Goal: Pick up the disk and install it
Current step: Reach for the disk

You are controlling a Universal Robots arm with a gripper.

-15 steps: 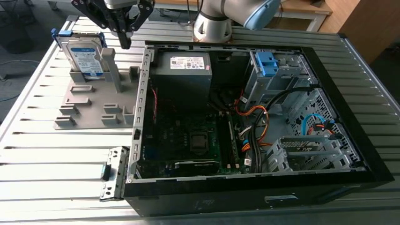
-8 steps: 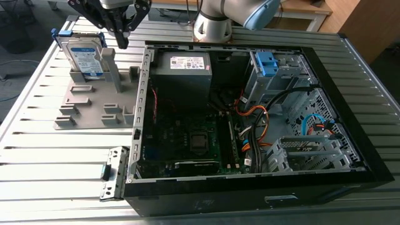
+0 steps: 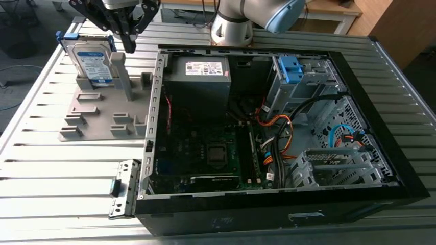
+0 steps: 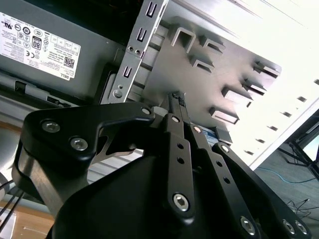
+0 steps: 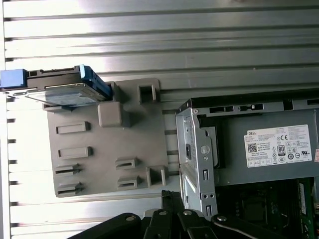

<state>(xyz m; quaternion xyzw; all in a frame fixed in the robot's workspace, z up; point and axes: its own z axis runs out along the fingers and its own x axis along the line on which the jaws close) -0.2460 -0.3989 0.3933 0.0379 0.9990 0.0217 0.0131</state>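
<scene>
The disk (image 3: 92, 60), a silver drive with a white-and-blue label in a blue frame, stands on edge in a grey slotted holder (image 3: 95, 122) at the exterior view's left. In the first wrist view the disk (image 5: 65, 89) sits at one corner of the holder (image 5: 99, 164). My gripper (image 3: 129, 47) hangs just to the exterior view's right of the disk, above a grey post of the holder, not touching the disk. Its black fingers meet at the tip in both wrist views (image 4: 177, 97) (image 5: 168, 195), shut with nothing between them.
An open black computer case (image 3: 381, 127) lies beside the holder on a ribbed metal table. Inside are a grey power supply box (image 3: 201, 76), a drive cage with a small blue bracket (image 3: 291, 69), cables and the mainboard. The arm's base (image 3: 235, 25) stands behind the case.
</scene>
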